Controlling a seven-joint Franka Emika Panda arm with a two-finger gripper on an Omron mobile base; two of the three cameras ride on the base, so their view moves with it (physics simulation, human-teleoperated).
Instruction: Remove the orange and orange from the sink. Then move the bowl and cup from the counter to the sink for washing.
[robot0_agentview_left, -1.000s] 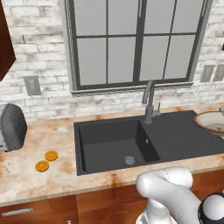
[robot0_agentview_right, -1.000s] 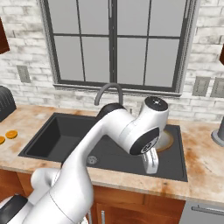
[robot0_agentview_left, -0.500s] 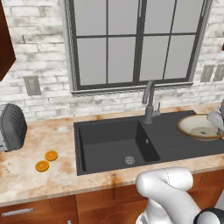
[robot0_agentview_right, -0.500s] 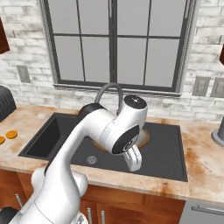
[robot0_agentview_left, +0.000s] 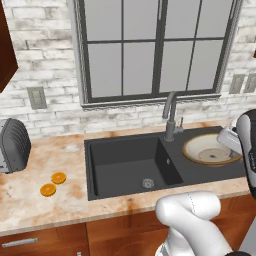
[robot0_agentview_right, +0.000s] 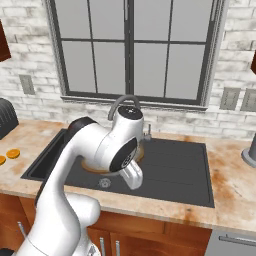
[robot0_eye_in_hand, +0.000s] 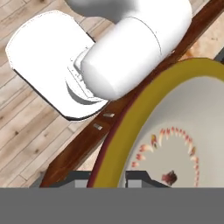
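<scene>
The bowl (robot0_agentview_left: 210, 150), cream inside with a tan rim, hangs just over the ribbed drainboard of the black sink (robot0_agentview_left: 125, 167), right of the faucet (robot0_agentview_left: 171, 116). My gripper (robot0_agentview_left: 224, 141) is shut on the bowl's right rim. In the hand view the yellow-brown rim of the bowl (robot0_eye_in_hand: 175, 144) runs down between the two fingertips of the gripper (robot0_eye_in_hand: 109, 178). In the right base view my arm covers most of the bowl (robot0_agentview_right: 141, 150). Two orange slices (robot0_agentview_left: 58, 177) (robot0_agentview_left: 48, 190) lie on the counter (robot0_agentview_left: 45, 210) left of the sink. The cup is out of view.
A grey toaster (robot0_agentview_left: 12, 145) stands at the far left against the brick wall. The basin with its round drain (robot0_agentview_left: 147, 183) holds nothing. A dark object (robot0_agentview_right: 250, 150) stands on the counter at the far right. Wood cabinets run below the counter edge.
My gripper has carried the bowl leftward, from the counter at the right edge to above the drainboard. The orange slices have stayed put.
</scene>
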